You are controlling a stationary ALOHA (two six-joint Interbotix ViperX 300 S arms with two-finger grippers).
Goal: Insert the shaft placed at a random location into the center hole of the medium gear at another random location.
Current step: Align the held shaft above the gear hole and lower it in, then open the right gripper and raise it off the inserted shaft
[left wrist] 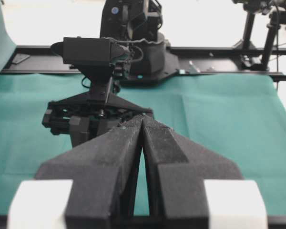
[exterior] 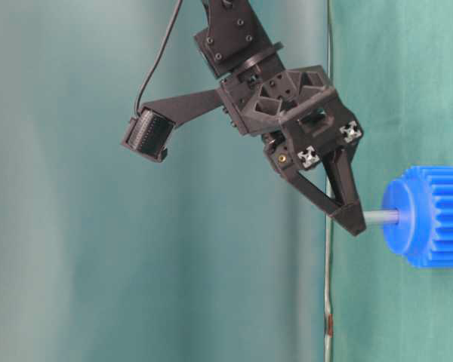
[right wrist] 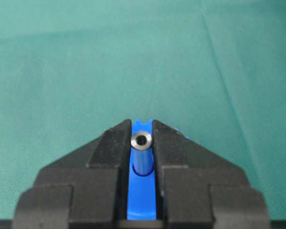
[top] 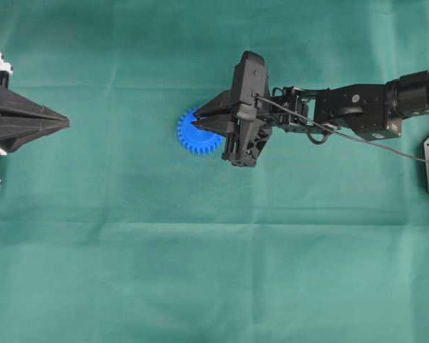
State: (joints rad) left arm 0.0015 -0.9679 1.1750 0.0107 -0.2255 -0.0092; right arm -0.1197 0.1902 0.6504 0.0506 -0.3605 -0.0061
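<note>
Right claw (right wrist: 142, 143) pinches the shaft (right wrist: 142, 155) into the medium gear (exterior: 430, 216).

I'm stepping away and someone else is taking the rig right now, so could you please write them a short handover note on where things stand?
Right gripper: shut on the thin silver-grey metal shaft, fingertips over the bright blue toothed plastic gear.
Left gripper: shut, holding nothing, parked at the left edge of the green cloth, away from the work.
Things: the gear lies on the cloth near the middle. In the table-level view the shaft runs from the fingertips to the gear's hub.
Done: shaft picked up, brought to the centre hole, apparently entering it.
Left: confirm it is seated, open the right gripper, withdraw.
</note>
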